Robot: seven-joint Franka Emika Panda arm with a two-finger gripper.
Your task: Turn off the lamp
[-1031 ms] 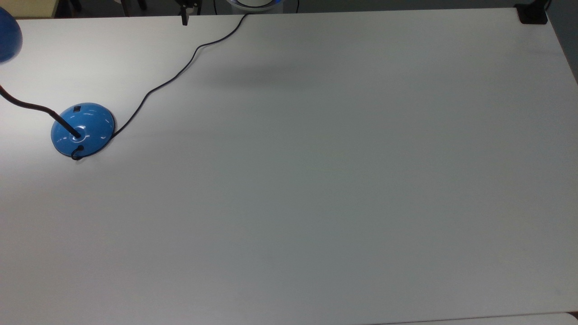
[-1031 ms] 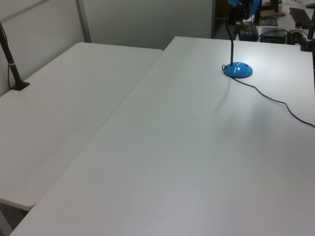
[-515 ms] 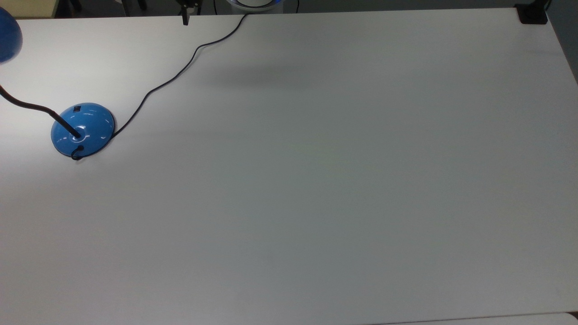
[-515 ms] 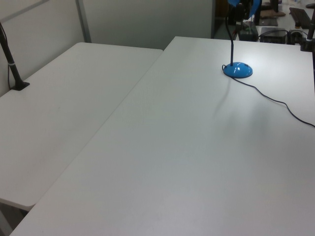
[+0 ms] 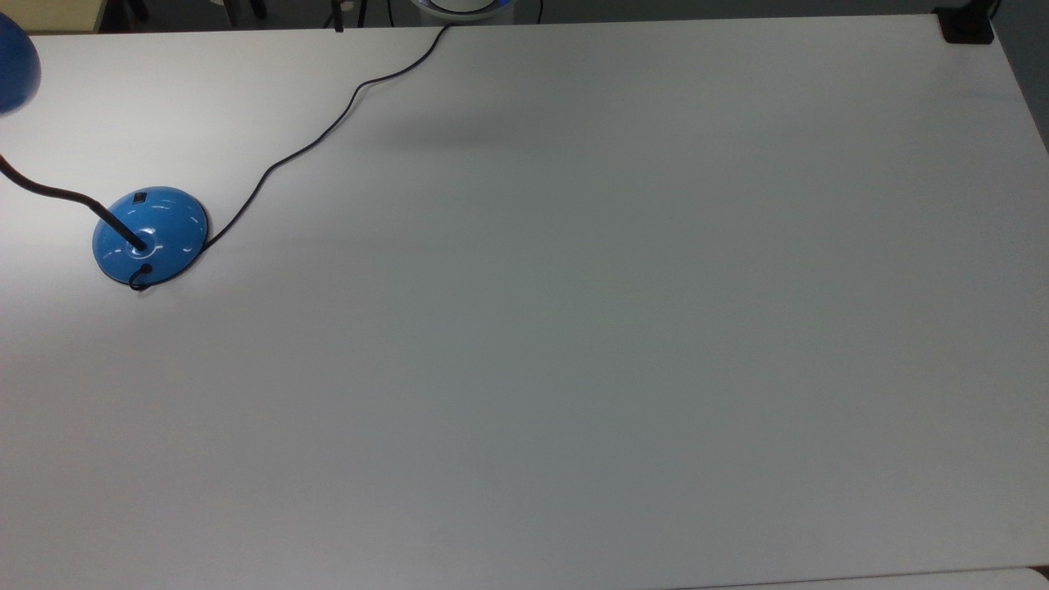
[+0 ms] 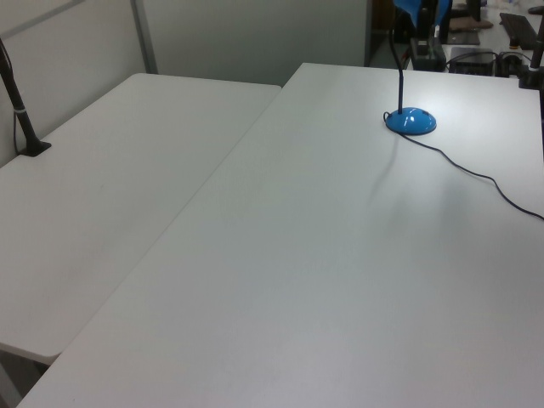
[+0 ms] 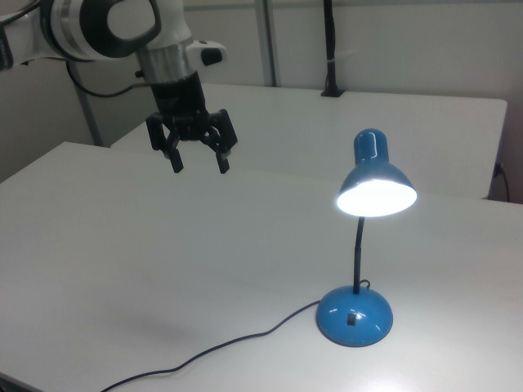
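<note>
Right view had the lamp point(image 7: 356, 269) lit, base flat on the bench point(image 7: 122, 269), cord trailing off the base toward the right view's left. Tool point(image 7: 198, 154) hung high and well apart from the lamp, fingers spread, holding nothing. Glossy domed base looked slippery, gooseneck bendy, so no gripping. Judged best contact: press a fingertip straight down on the small black switch point(image 7: 351, 319) on the base.

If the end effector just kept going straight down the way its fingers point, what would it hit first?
Probably bare table. In the right view the open end effector points down, well to the right view's left of the lit lamp, with nothing under it. Depth is uncertain, but the lamp looks clear of that line.
</note>
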